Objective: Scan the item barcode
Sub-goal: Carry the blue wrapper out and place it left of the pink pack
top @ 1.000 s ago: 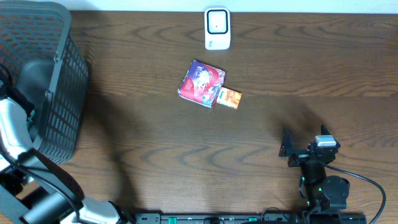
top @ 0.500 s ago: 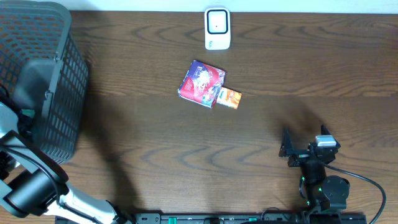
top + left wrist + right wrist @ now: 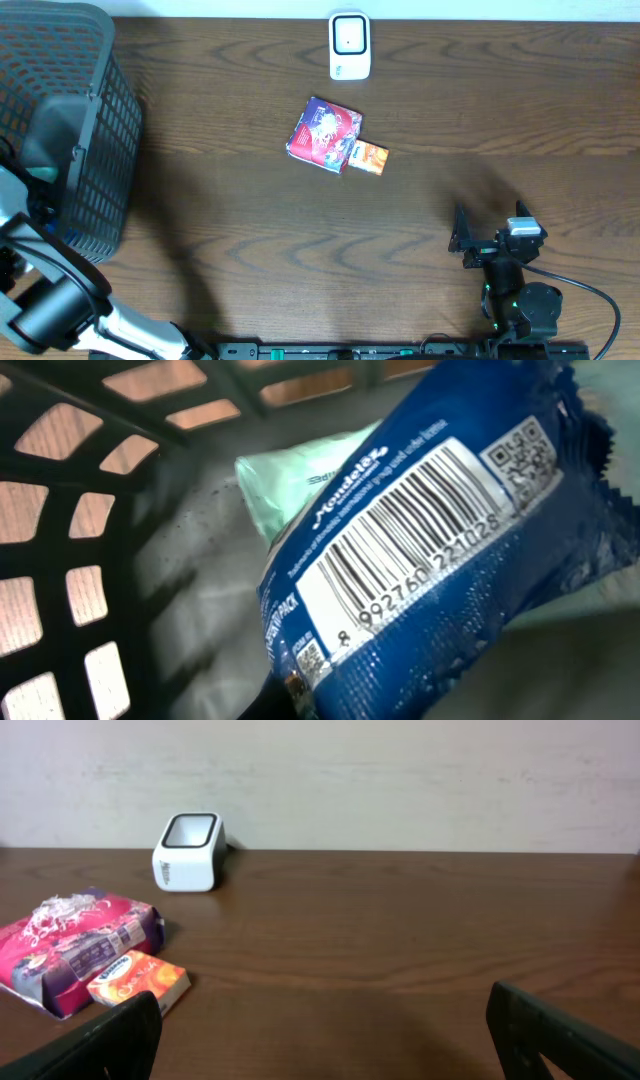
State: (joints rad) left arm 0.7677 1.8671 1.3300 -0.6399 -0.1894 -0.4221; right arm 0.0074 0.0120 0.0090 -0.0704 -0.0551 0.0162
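Inside the dark grey plastic mesh basket [image 3: 70, 120] at the desk's left edge, the left tool has its jaws pressed together; its fingers are out of view in the wrist picture, so the grip on the glossy blue foil snack packet [image 3: 440, 570] is a judgement from how the packet fills that view, tilted, its white barcode panel facing the camera. A pale green packet [image 3: 300, 475] lies beneath it. The small white box-shaped scanner [image 3: 349, 45] stands at the desk's far edge, well to the right of the basket, so the packet must travel rightward, barcode turned toward it. The right tool [image 3: 320, 1020], spread wide and empty, rests nearer the scanner but well apart from the basket.
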